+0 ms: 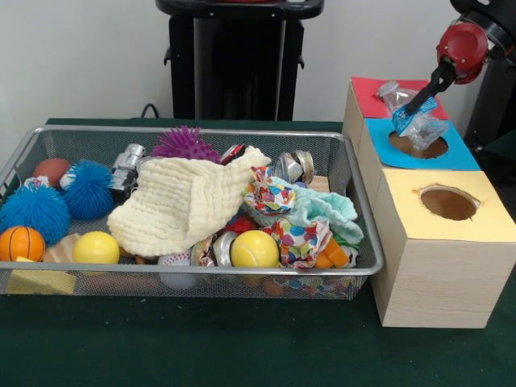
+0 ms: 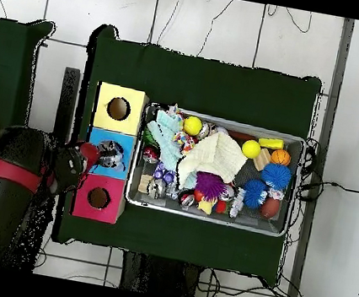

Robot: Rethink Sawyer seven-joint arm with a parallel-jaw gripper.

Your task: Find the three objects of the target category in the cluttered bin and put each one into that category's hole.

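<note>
- green-covered bench (image 1: 242, 347) on a pale tiled floor (image 2: 213, 24); wire bin (image 1: 355, 201) crammed with clutter
- tool (image 1: 413, 107) clamps a crumpled plastic bottle (image 1: 419, 122) over the blue box's hole (image 1: 403, 147)

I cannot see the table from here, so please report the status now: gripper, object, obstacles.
Gripper shut on crumpled plastic bottle, over the blue box's hole. Bottle not yet dropped in. Nothing blocks the hole. Wire bin full of clutter.
</note>
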